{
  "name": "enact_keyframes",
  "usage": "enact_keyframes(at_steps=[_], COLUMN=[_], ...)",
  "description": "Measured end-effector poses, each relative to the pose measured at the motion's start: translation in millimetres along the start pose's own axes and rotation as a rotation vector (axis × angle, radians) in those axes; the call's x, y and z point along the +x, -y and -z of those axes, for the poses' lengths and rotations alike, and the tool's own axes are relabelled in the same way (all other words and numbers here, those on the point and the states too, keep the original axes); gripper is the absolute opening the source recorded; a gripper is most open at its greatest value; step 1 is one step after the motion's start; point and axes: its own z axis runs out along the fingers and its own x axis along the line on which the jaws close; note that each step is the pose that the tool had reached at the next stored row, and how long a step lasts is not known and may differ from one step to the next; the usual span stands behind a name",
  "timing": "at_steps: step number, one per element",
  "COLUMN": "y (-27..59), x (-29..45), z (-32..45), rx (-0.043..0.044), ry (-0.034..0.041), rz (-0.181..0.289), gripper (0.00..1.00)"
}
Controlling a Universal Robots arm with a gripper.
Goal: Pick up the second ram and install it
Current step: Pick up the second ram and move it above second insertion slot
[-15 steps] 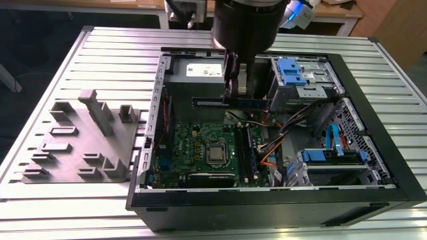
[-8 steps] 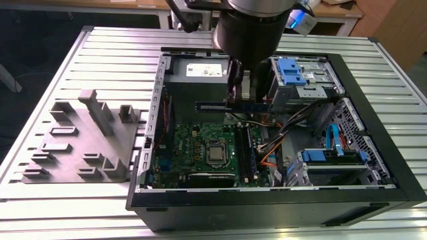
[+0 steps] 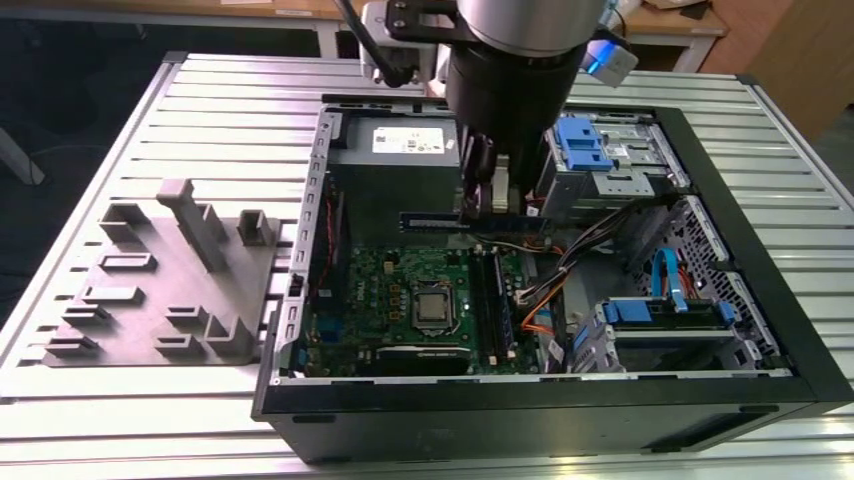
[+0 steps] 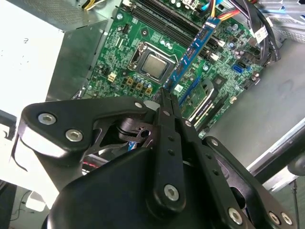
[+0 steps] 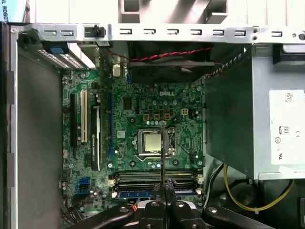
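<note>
**Q:** Where is the ram, and how is it held?

**A:** It hangs inside the case, above the board and apart from it. The gripper has its fingers pressed together on the stick's flat faces, seemingly at its upper edge. That hold would leave the lower edge free to meet a slot.

**Q:** Why this spot?

**A:** In the first wrist view the ram shows edge-on as a thin line. It runs from beside the socket toward the slots, which lie along one edge of the board. The stick seems to lie across the slots rather than along them, so it is judged carried and not yet seated.

**Q:** How does the ram look?

**A:** It is a long, slim, flat strip, blue with small darker parts along its face. Finer detail cannot be told.

**Q:** And around it?

**A:** The case lies open on a slatted table. A grey rack stands just beside the case, toward the table's edge at the exterior view's left.
</note>
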Motion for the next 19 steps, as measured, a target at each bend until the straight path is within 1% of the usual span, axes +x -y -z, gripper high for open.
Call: enact_keyframes(at_steps=[5, 10, 19], y=[0.6, 1.4, 3.0], x=[0.3, 0.7, 1.5], z=[-5.7, -13.0, -28.8], rx=[-0.0007, -0.0009, -0.0027], ry=[-0.0001, -0.0001, -0.0001], rz=[0.000, -0.001, -0.001], gripper=[0.08, 0.08, 0.08])
